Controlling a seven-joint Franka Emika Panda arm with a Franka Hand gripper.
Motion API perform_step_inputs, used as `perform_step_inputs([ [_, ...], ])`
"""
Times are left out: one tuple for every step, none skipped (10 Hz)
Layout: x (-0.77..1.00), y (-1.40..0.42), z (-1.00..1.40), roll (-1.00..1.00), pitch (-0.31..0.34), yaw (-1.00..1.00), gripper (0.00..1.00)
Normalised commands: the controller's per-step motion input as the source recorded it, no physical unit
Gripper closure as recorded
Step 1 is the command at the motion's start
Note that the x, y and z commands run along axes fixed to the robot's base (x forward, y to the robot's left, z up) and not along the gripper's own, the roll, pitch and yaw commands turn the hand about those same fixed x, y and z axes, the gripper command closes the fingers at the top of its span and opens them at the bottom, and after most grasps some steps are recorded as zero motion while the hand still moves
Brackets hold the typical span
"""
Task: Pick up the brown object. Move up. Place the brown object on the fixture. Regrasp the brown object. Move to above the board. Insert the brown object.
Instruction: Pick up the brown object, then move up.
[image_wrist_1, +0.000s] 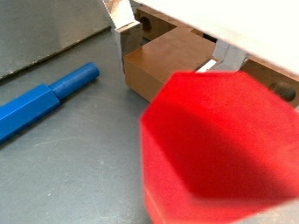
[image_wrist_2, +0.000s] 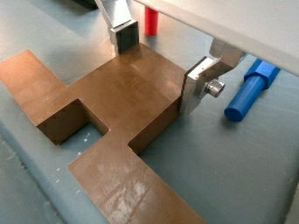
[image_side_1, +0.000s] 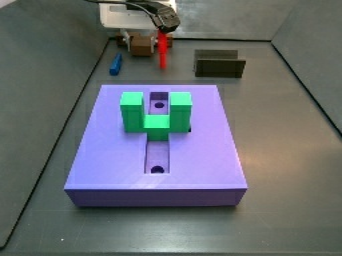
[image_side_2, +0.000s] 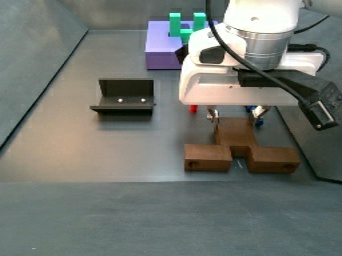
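Note:
The brown object (image_wrist_2: 117, 96) lies flat on the grey floor, a stem with wider arms at one end; it also shows in a wrist view (image_wrist_1: 163, 68) and in both side views (image_side_1: 138, 45) (image_side_2: 241, 155). My gripper (image_wrist_2: 162, 66) is low over its stem. One silver finger (image_wrist_2: 122, 37) stands at one side of the stem and the other finger (image_wrist_2: 198, 86) at the opposite side, both against it. The gripper also shows in a side view (image_side_2: 235, 118). The dark fixture (image_side_1: 221, 65) (image_side_2: 123, 97) stands apart. The purple board (image_side_1: 201, 140) lies in front.
A red peg (image_wrist_1: 216, 149) (image_side_1: 163, 45) stands upright close beside the gripper. A blue peg (image_wrist_2: 251, 87) (image_side_1: 116, 65) lies on the floor on the other side. A green U-shaped block (image_side_1: 158, 110) sits on the board. Grey walls ring the floor.

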Motion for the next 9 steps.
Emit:
perform_step_inputs([
  [0.0, 0.0, 0.0, 0.0, 0.0, 0.0, 1.0],
  [0.0, 0.0, 0.0, 0.0, 0.0, 0.0, 1.0],
  [0.0, 0.0, 0.0, 0.0, 0.0, 0.0, 1.0],
  [0.0, 0.0, 0.0, 0.0, 0.0, 0.0, 1.0],
  [0.0, 0.0, 0.0, 0.0, 0.0, 0.0, 1.0],
  [0.0, 0.0, 0.0, 0.0, 0.0, 0.0, 1.0],
  [0.0, 0.0, 0.0, 0.0, 0.0, 0.0, 1.0],
  [0.0, 0.0, 0.83, 0.0, 0.0, 0.0, 1.0],
  [-0.01, -0.01, 0.83, -0.01, 0.016, 0.04, 1.0],
])
